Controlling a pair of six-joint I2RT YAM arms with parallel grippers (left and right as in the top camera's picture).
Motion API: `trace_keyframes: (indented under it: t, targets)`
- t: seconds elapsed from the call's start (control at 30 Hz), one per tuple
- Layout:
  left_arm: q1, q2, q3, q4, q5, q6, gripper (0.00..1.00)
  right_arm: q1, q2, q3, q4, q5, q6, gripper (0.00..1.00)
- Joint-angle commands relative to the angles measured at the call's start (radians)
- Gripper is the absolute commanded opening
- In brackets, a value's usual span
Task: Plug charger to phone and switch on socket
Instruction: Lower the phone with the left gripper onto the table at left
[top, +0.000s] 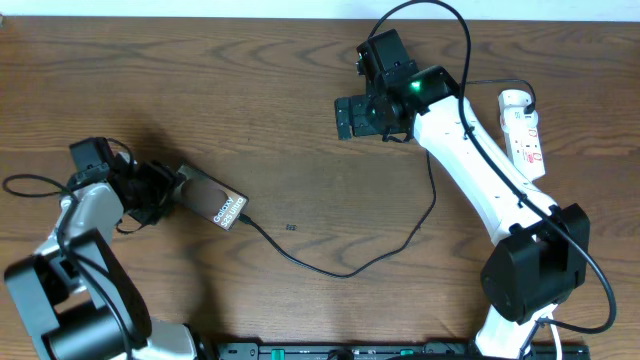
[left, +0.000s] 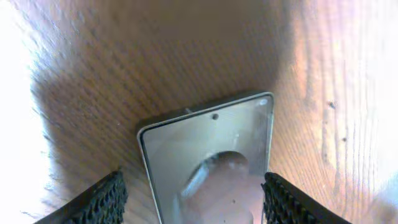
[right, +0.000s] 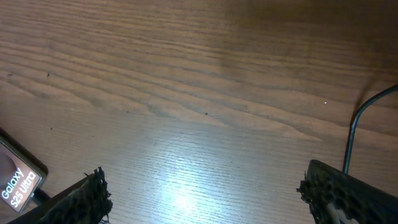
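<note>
From overhead, the phone (top: 218, 205) lies flat and slanted on the wooden table (top: 200, 80), on the left side and nearer the front edge. Its left end sits between the fingers of the left gripper (top: 175, 192). The charger (top: 350, 273) meets the phone's right end. From there it sags toward the near edge, then climbs up to the right until the right arm hides it. The socket (top: 522, 130) lies far off at the right edge, well apart from both grippers. The right gripper (top: 343, 117) hangs over bare wood in the far middle with its jaws spread wide and nothing in them.

Through the left wrist camera, the left gripper (left: 193, 180) straddles the phone (left: 211, 155), whose screen faces up. The jaws stand apart on either side of it. A strip of table shows between the left fingertip (left: 109, 199) and the phone's edge. The other pad sits right at the opposite edge, and I cannot tell whether it touches.

Through the right wrist camera, the right gripper (right: 202, 183) is wide open, with only wood grain between its pads. A corner of the phone (right: 18, 180), with its white lettering, peeks in at the lower left, outside the jaws. A thin black cable (right: 349, 137) runs down beside the right finger; I cannot tell whether it is the charger.
</note>
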Motion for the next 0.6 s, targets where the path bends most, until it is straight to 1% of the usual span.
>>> trace_keyframes:
  t: [0.0,0.2,0.37,0.43,0.57]
  targets:
    - [-0.002,-0.126,0.045,-0.002,-0.02,0.12,0.71,0.005,0.003,0.005,-0.001,0.019,0.011,0.99]
    - [-0.021,-0.35,0.05,-0.015,-0.02,0.273,0.74,0.005,0.003,0.005,-0.003,0.04,0.011,0.99]
    - [-0.079,-0.484,0.05,-0.043,-0.024,0.359,0.8,0.005,0.003,0.005,-0.03,0.12,0.011,0.99]
    - [-0.13,-0.523,0.05,-0.051,-0.094,0.36,0.82,0.002,0.003,0.005,-0.047,0.174,0.013,0.99]
    - [-0.239,-0.542,0.05,-0.065,-0.228,0.378,0.86,-0.022,-0.003,0.006,-0.08,0.266,0.037,0.99]
